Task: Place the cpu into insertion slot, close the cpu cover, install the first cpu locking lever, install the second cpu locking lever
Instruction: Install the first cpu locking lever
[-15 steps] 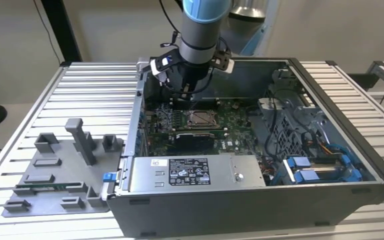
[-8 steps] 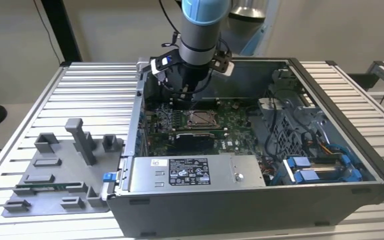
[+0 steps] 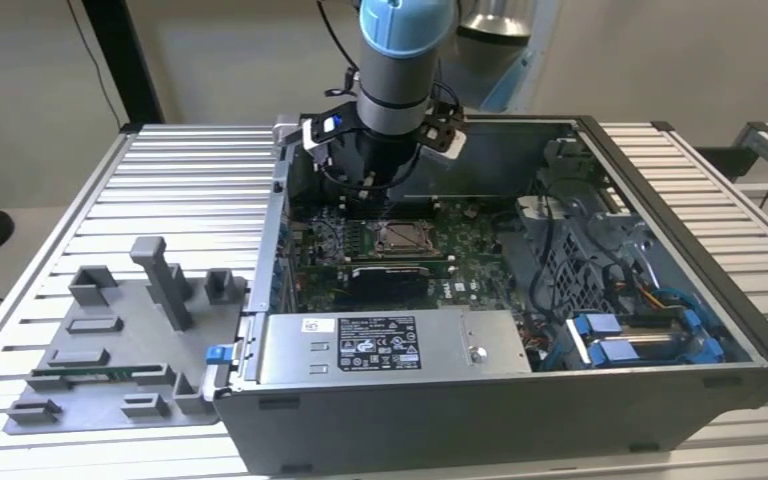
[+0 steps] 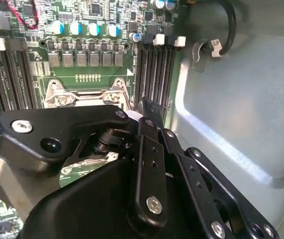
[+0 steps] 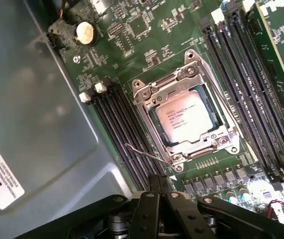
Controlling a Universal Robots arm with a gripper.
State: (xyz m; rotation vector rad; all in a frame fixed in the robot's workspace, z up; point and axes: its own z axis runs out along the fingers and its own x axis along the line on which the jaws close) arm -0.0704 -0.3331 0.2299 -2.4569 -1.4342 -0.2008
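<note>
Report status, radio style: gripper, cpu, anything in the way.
Gripper shut, empty, hovering beside insertion slot. Cpu seated in it, cpu cover down over it. One lever wire juts out over the memory slots.

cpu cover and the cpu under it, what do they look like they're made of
The cpu cover looks like bare stamped metal: silvery, with bright glints along its edges. The cpu top looks like duller satin metal, pale grey with print; which alloy cannot be told.

Grey fixture plate [image 3: 91,392] beside open case [image 3: 491,425] on slatted table [image 3: 184,190]
</note>
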